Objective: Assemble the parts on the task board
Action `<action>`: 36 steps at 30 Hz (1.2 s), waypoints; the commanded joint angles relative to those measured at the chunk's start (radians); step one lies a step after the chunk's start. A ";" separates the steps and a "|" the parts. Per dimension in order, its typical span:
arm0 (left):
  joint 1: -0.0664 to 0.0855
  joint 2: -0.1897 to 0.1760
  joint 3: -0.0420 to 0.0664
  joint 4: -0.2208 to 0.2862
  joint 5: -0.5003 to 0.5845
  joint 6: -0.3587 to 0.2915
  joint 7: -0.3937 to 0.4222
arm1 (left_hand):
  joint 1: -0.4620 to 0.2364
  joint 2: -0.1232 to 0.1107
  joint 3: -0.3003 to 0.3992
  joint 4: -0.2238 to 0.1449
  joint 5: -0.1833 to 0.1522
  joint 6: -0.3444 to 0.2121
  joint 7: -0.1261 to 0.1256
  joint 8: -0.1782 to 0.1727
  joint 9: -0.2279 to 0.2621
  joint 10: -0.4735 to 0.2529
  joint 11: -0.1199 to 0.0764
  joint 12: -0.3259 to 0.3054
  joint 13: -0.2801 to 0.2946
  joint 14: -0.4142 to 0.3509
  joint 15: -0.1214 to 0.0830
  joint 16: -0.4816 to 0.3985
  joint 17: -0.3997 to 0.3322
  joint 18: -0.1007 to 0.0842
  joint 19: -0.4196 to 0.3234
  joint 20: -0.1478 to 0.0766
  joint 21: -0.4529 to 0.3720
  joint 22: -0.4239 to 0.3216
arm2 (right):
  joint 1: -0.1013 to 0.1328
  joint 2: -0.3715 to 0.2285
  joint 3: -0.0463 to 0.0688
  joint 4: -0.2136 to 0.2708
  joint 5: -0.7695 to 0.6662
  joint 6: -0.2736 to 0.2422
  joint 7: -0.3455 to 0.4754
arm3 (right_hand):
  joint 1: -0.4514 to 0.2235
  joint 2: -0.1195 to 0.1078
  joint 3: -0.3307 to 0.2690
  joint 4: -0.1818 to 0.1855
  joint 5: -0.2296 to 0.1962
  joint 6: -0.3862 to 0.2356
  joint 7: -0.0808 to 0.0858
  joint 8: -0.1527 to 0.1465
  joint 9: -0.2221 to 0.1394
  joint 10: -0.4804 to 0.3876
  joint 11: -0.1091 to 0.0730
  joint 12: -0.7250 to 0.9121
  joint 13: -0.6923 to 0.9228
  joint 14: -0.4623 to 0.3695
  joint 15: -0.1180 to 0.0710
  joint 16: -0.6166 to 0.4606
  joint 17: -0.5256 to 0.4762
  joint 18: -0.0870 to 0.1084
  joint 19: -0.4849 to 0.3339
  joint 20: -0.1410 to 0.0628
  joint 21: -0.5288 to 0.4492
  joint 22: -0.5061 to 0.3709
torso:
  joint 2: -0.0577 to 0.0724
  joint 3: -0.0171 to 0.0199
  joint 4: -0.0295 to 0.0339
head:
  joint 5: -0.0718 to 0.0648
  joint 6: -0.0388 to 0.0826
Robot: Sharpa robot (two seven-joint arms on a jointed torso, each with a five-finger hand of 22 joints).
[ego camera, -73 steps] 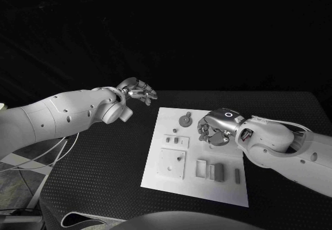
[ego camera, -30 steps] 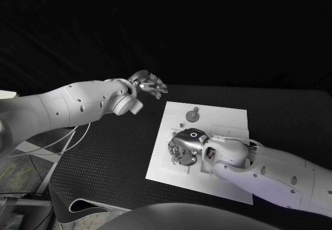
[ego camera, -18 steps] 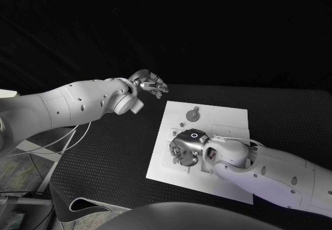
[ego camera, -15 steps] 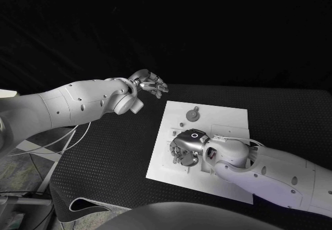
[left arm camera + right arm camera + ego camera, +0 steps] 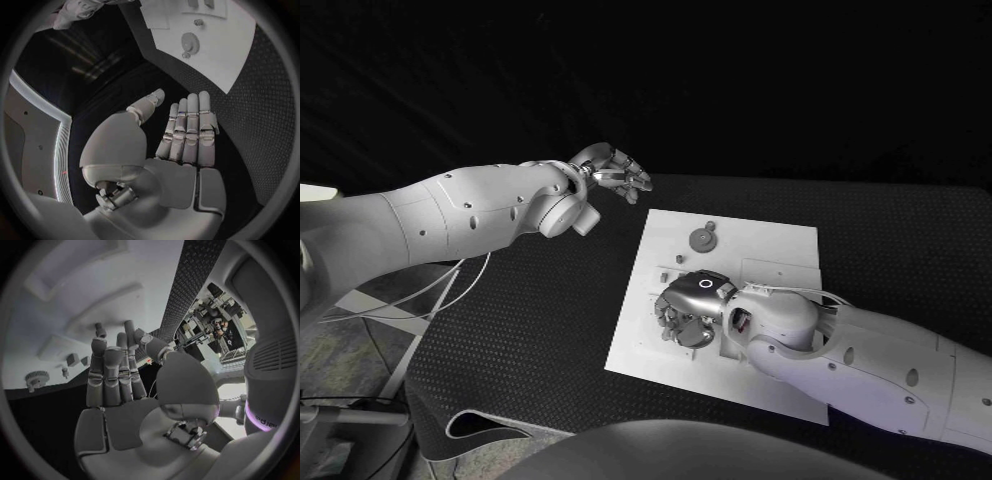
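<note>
Right hand: it is low over the task board's left side, fingers bent down toward the white blocks there. I cannot tell if it holds anything.
Left hand: it is up in the air past the board's far left corner, fingers straight and close together, holding nothing.
Task board: a white plate in the middle of the black table.
Gear: a round toothed part lying on the board's far end, just beyond the right hand.
</note>
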 commanded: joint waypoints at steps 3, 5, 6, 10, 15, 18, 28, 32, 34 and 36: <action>0.001 0.001 0.000 0.002 0.006 0.003 0.011 | -0.002 -0.003 -0.002 0.006 -0.006 -0.006 -0.002 -0.004 0.001 0.004 0.000 0.000 -0.002 0.005 0.004 -0.007 0.002 0.017 0.000 0.006 -0.005 -0.002 | -0.002 0.000 -0.003 -0.004 -0.024 0.021 -0.003 | 0.043 0.048 0.007 -0.003 0.003 0.010 0.001 0.004 0.002 0.006 0.001 0.002 0.001 -0.001 -0.010 0.000 -0.001 0.015 0.001 -0.003 0.004 0.019 | 0.000 -0.0010 -0.0003 | 0.002 -0.004; 0.001 0.001 0.000 0.002 0.006 0.002 0.011 | -0.002 -0.003 -0.002 0.006 -0.006 -0.006 -0.002 -0.004 0.001 0.004 0.000 0.000 -0.002 0.005 0.004 -0.007 0.002 0.017 0.000 0.006 -0.005 -0.002 | -0.002 0.000 -0.004 -0.005 -0.029 0.032 -0.005 | 0.043 0.048 0.007 -0.003 0.003 0.010 0.001 0.004 0.002 0.006 0.001 0.002 0.002 -0.001 -0.010 0.000 -0.001 0.015 0.001 -0.003 0.004 0.019 | 0.000 -0.0011 -0.0002 | 0.003 -0.004; 0.001 0.001 0.000 0.002 0.006 0.002 0.011 | -0.002 -0.003 -0.002 0.006 -0.006 -0.006 -0.002 -0.004 0.001 0.004 0.000 0.000 -0.002 0.005 0.004 -0.008 0.002 0.017 0.000 0.006 -0.005 -0.002 | -0.002 0.001 -0.004 -0.005 -0.030 0.037 -0.006 | 0.043 0.048 0.007 -0.003 0.003 0.010 0.001 0.004 0.002 0.005 0.001 0.002 0.002 -0.001 -0.010 0.000 -0.001 0.015 0.001 -0.003 0.004 0.019 | 0.000 -0.0007 0.0003 | 0.004 -0.005; 0.001 0.000 0.000 0.002 0.006 0.002 0.011 | -0.002 -0.004 -0.002 0.006 -0.006 -0.006 -0.002 -0.004 0.001 0.004 0.000 0.000 -0.002 0.005 0.004 -0.008 0.002 0.017 0.000 0.006 -0.005 -0.002 | -0.002 0.004 -0.009 -0.006 -0.033 0.047 -0.008 | 0.043 0.047 0.007 -0.003 0.003 0.010 0.001 0.004 0.002 0.005 0.001 0.002 0.002 -0.001 -0.010 0.000 -0.001 0.015 0.001 -0.003 0.004 0.019 | 0.000 -0.0007 0.0003 | 0.004 -0.005; 0.001 0.000 0.000 0.003 0.006 0.002 0.011 | -0.001 -0.004 -0.002 0.006 -0.006 -0.006 -0.002 -0.004 0.001 0.004 0.000 0.000 -0.002 0.005 0.004 -0.008 0.003 0.017 0.000 0.006 -0.005 -0.002 | -0.002 0.016 -0.020 -0.011 -0.029 0.040 -0.002 | 0.040 0.045 0.005 -0.002 0.003 0.008 0.002 0.003 0.003 0.003 0.002 0.000 0.003 -0.002 -0.009 0.000 -0.001 0.015 -0.002 -0.003 0.003 0.019 | 0.000 -0.0007 0.0000 | 0.003 -0.005; 0.001 0.000 0.000 0.003 0.006 0.002 0.011 | -0.001 -0.004 -0.002 0.006 -0.006 -0.006 -0.002 -0.004 0.001 0.004 0.000 0.000 -0.002 0.005 0.004 -0.009 0.003 0.017 0.000 0.006 -0.005 -0.002 | -0.002 0.022 -0.021 -0.012 -0.015 0.043 0.006 | 0.031 0.038 -0.002 -0.002 0.003 0.003 0.005 0.000 0.004 -0.002 0.004 -0.004 0.005 -0.005 -0.007 -0.001 -0.001 0.015 -0.004 -0.001 0.003 0.020 | 0.000 -0.0007 0.0000 | 0.003 -0.005; 0.001 -0.002 0.000 0.004 0.007 0.001 0.010 | -0.001 -0.004 -0.002 0.006 -0.006 -0.006 -0.002 -0.004 0.001 0.004 0.000 0.000 -0.002 0.006 0.004 -0.009 0.004 0.017 0.000 0.006 -0.005 -0.002 | -0.001 0.022 -0.022 -0.015 0.009 0.019 0.015 | -0.006 -0.021 -0.038 0.000 0.002 -0.042 0.024 -0.030 -0.001 -0.047 0.022 -0.033 0.002 -0.010 0.011 0.000 -0.002 0.015 -0.012 0.005 0.001 0.019 | 0.000 -0.0005 0.0000 | 0.002 -0.005; 0.001 -0.002 0.000 0.004 0.007 0.002 0.010 | -0.001 -0.004 -0.002 0.006 -0.006 -0.006 -0.002 -0.004 0.001 0.004 0.000 0.000 -0.003 0.006 0.004 -0.010 0.004 0.017 0.000 0.006 -0.005 -0.002 | -0.001 0.021 -0.022 -0.017 0.016 0.010 0.015 | -0.015 -0.036 -0.042 0.000 0.002 -0.064 0.033 -0.045 -0.006 -0.068 0.031 -0.047 0.000 -0.012 0.020 -0.001 -0.003 0.015 -0.015 0.006 0.000 0.018 | 0.000 -0.0003 -0.0003 | 0.003 -0.004; 0.001 -0.002 0.000 0.004 0.007 0.002 0.010 | 0.000 -0.004 -0.002 0.006 -0.006 -0.006 -0.002 -0.004 0.001 0.004 0.000 0.000 -0.003 0.006 0.004 -0.010 0.004 0.017 0.000 0.006 -0.005 -0.002 | -0.001 0.021 -0.022 -0.017 0.020 0.008 0.016 | -0.017 -0.039 -0.043 0.000 0.002 -0.067 0.035 -0.048 -0.007 -0.071 0.033 -0.049 0.000 -0.014 0.021 -0.001 -0.003 0.015 -0.015 0.007 -0.001 0.018 | 0.000 -0.0003 -0.0003 | 0.003 -0.004; 0.001 -0.002 0.000 0.004 0.007 0.003 0.010 | 0.000 -0.004 -0.002 0.006 -0.006 -0.006 -0.002 -0.004 0.001 0.004 0.000 0.000 -0.003 0.006 0.004 -0.010 0.005 0.017 0.000 0.006 -0.005 -0.002 | -0.001 0.020 -0.022 -0.016 0.025 0.005 0.019 | -0.020 -0.046 -0.044 0.000 0.002 -0.076 0.039 -0.054 -0.009 -0.081 0.037 -0.056 -0.001 -0.016 0.024 -0.001 -0.003 0.015 -0.017 0.007 -0.002 0.018 | 0.000 0.0000 -0.0001 | 0.002 -0.004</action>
